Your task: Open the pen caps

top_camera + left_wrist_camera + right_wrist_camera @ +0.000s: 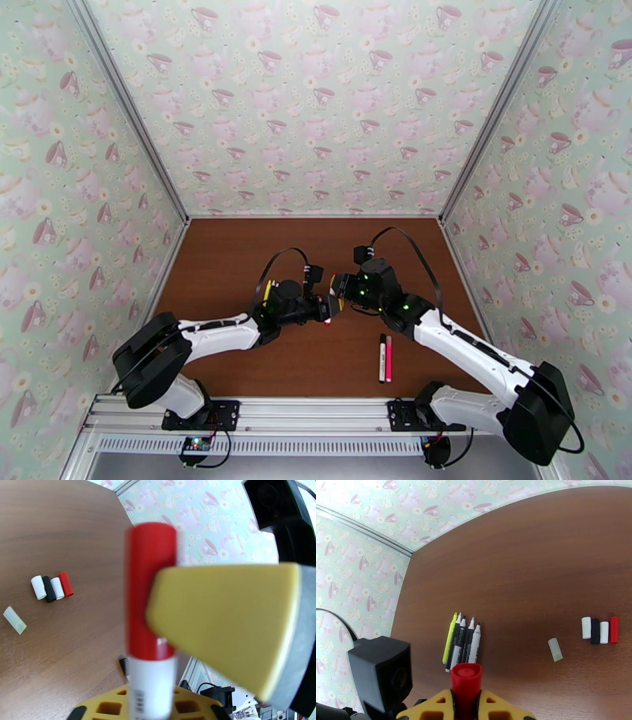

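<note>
Your right claw (466, 707) is clamped tight on the red cap (466, 679), which pokes up end-on between its two yellow fingers (438, 703). Your left claw (152, 707) is closed around the white barrel of the same pen (152, 687), just below that cap. In the left wrist view the cap sits on the barrel, right up in the lens, with one pad of the right claw pressed on its right side and covering part of it. The whole thing is blurry there and the barrel is cut off at the bottom edge, so you can't see the pen's other end. From above, both claws meet nose to nose over the middle of the table (237, 253), and the pen between them is just a red speck, too small to read. Well apart from the claws, the loose caps (595, 631) lie on the table as a row of four touching side by side: white, black, white, red. A yellowish cap (555, 649) lies off on its own near that row. Five uncapped pens (463, 644) lie bunched together, tips all pointing the same way, with the yellow one on the outside; the other barrels are hard to tell apart. Two more pens (385, 358), one white with black ends and one pink, lie side by side near the right arm, and you can't tell if they're capped.
</note>
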{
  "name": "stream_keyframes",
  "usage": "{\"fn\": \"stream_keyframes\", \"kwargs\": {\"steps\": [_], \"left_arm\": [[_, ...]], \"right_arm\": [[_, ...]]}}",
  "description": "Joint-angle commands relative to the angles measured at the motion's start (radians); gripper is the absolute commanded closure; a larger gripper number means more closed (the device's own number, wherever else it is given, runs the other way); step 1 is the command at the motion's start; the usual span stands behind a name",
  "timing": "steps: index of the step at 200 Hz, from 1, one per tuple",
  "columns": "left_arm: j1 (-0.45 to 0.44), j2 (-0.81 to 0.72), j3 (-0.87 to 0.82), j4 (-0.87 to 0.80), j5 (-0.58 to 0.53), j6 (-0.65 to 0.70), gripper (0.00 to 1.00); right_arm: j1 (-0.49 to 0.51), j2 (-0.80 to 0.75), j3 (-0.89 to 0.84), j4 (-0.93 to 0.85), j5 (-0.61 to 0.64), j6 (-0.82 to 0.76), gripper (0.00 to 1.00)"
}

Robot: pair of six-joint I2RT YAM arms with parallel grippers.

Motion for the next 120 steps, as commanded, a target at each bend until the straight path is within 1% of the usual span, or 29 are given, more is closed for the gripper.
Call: {"fn": "stream_keyframes", "kwargs": {"steps": [1,14,31,46,61,92,120], "left_arm": [[-0.001,-0.018,0.027,-0.023,-0.002,0.028,0.86],[-0.001,-0.021,0.018,-0.011,0.032,0.055,0.89],[-0.001,-0.036,-0.01,0.017,0.061,0.091,0.91],[-0.002,-0.057,-0.029,0.008,0.086,0.127,0.92],[-0.002,-0.077,-0.044,0.012,0.118,0.148,0.94],[-0.008,-0.094,-0.045,-0.023,0.153,0.176,0.95],[-0.014,-0.108,-0.044,-0.044,0.141,0.186,0.94]], "right_arm": [[0.009,-0.002,-0.016,-0.01,-0.002,-0.007,0.87],[0.009,-0.009,-0.007,-0.012,-0.006,-0.003,0.82],[0.003,-0.021,0.009,-0.028,-0.023,-0.003,0.76],[-0.022,-0.037,0.006,-0.019,-0.07,0.007,0.7],[-0.054,-0.045,-0.001,0.0,-0.15,0.016,0.63],[-0.085,-0.058,-0.009,0.036,-0.285,0.004,0.58],[-0.095,-0.072,-0.01,0.004,-0.31,-0.006,0.57]]}}
